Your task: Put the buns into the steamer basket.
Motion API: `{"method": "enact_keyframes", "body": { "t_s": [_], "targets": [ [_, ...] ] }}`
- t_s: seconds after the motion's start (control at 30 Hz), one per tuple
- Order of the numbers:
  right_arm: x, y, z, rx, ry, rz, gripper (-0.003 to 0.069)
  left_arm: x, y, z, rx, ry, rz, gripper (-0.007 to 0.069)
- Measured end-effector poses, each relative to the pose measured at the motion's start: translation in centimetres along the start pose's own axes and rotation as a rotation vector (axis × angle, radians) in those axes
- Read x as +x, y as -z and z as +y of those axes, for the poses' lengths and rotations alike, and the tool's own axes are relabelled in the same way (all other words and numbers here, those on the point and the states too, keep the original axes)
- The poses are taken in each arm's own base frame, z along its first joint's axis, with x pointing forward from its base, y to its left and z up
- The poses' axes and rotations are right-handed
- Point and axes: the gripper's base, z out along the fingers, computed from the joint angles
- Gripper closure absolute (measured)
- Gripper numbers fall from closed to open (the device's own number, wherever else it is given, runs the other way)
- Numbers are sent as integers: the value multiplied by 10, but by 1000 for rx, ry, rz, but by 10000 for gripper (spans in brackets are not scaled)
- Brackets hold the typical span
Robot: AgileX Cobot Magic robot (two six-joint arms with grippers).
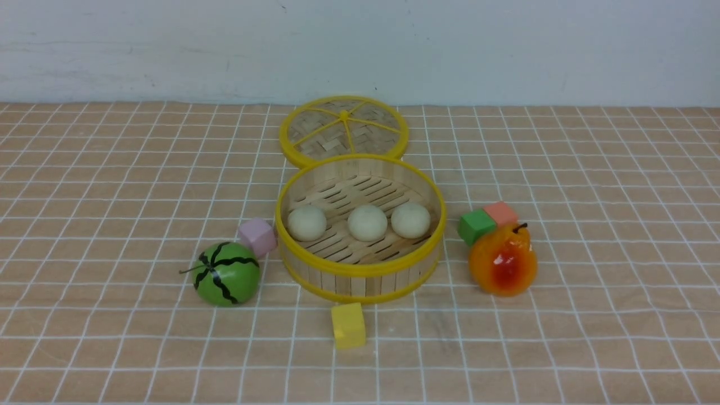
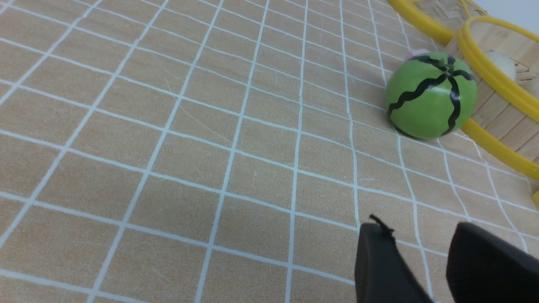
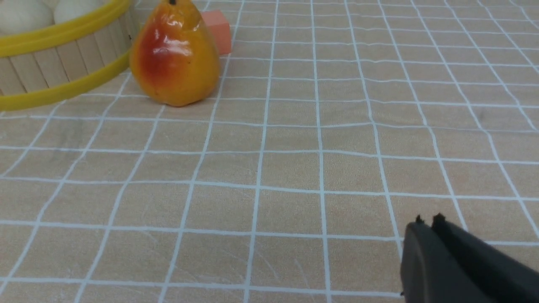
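Three off-white buns (image 1: 306, 222) (image 1: 367, 223) (image 1: 410, 220) lie in a row on the slatted floor of the steamer basket (image 1: 360, 267), at the middle of the checked cloth. Neither arm shows in the front view. In the left wrist view my left gripper (image 2: 417, 229) is open with nothing between its fingers, low over bare cloth, short of the basket rim (image 2: 484, 71). In the right wrist view my right gripper (image 3: 428, 221) is shut and empty over bare cloth, well away from the basket wall (image 3: 63, 54), where two buns (image 3: 23, 14) peek over the rim.
The flat woven lid (image 1: 343, 130) lies behind the basket. A green melon (image 1: 226, 274) and pink block (image 1: 257, 236) sit to its left. A pear (image 1: 503, 261), green block (image 1: 476, 225) and salmon block (image 1: 500, 212) sit to its right. A yellow block (image 1: 348, 324) is in front.
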Motion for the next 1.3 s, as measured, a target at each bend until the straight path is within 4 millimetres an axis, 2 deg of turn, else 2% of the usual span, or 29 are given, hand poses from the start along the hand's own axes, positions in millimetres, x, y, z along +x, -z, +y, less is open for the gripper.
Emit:
{"method": "enact_keyframes", "body": {
  "t_s": [1.3],
  "targets": [
    [0, 0, 0, -1, -3, -1, 589, 0, 0, 0, 0, 0, 0, 386]
  ]
}}
